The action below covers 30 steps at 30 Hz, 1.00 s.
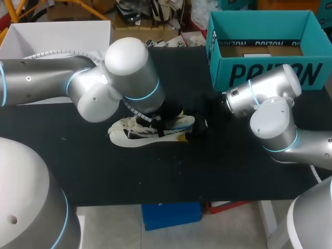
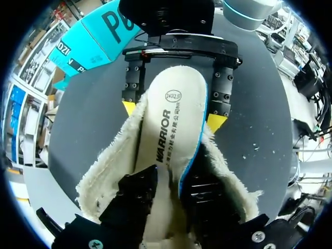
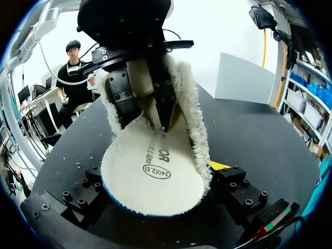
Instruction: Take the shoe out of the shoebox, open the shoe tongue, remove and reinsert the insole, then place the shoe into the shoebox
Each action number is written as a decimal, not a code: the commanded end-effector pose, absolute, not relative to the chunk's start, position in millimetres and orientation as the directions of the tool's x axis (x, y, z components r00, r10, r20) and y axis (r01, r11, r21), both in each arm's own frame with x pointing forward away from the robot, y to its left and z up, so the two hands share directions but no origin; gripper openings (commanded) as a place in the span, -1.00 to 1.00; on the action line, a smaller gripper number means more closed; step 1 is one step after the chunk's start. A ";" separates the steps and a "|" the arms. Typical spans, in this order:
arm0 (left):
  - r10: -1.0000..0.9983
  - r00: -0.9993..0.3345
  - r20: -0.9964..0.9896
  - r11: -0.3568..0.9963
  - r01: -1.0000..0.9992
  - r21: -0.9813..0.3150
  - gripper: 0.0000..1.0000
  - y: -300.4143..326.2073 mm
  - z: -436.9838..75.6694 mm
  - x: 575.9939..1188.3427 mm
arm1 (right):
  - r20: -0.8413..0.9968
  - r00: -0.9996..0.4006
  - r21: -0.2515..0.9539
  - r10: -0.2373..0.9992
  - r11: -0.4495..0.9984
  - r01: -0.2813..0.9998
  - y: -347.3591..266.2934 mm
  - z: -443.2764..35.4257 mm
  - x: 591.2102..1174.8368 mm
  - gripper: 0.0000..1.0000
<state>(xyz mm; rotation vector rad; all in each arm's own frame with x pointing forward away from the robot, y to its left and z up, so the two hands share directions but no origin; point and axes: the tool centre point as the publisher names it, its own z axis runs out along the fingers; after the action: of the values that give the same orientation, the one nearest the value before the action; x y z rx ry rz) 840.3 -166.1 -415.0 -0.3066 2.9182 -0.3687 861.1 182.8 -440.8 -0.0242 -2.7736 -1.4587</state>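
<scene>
A cream shoe (image 1: 136,130) with a fleece lining lies on its sole on the black table (image 1: 218,166). Its printed insole (image 2: 174,124) sticks out over the heel, the front part down inside the shoe. My left gripper (image 2: 171,194) reaches into the shoe from above. Its black fingers (image 3: 124,96) stand a little apart on either side of the insole, so it is open. My right gripper (image 2: 173,115) is at the heel, one yellow tip (image 2: 216,122) against each side of the fleece collar, gripping the shoe. In its own view the insole (image 3: 150,176) covers part of the right gripper (image 3: 155,179).
The open teal shoebox (image 1: 264,72) stands at the back right, close behind my right arm. A white box (image 1: 52,39) sits at the back left. Bare table lies in front of the shoe.
</scene>
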 end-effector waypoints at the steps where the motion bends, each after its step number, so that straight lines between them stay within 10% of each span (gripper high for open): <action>1: -0.231 -0.951 -0.204 0.946 -0.170 -0.277 0.49 -164.5 -422.0 829.2 | 0.015 -1.000 0.822 0.010 0.569 0.018 182.5 -442.6 862.8 -1.00; 8: -0.248 -0.935 -0.253 0.941 -0.170 -0.292 0.44 -172.1 -427.1 830.0 | 0.015 -1.000 0.822 0.010 0.569 0.018 182.5 -442.6 862.8 -1.00; 17: -0.238 -0.926 -0.293 0.936 -0.138 -0.325 -0.08 -190.5 -426.4 839.0 | 0.015 -1.000 0.822 0.010 0.569 0.018 182.5 -442.6 862.8 -1.00; 30: -0.217 -0.928 -0.302 0.932 -0.106 -0.346 -0.13 -208.7 -428.7 852.2 | 0.015 -1.000 0.822 0.010 0.569 0.018 182.5 -442.6 862.8 -1.00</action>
<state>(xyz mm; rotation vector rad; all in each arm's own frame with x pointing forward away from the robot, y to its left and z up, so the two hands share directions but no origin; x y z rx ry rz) 851.8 -200.2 -418.1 -0.2371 2.7510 -0.4621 860.1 182.0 -440.7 -0.0223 -2.7737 -1.4593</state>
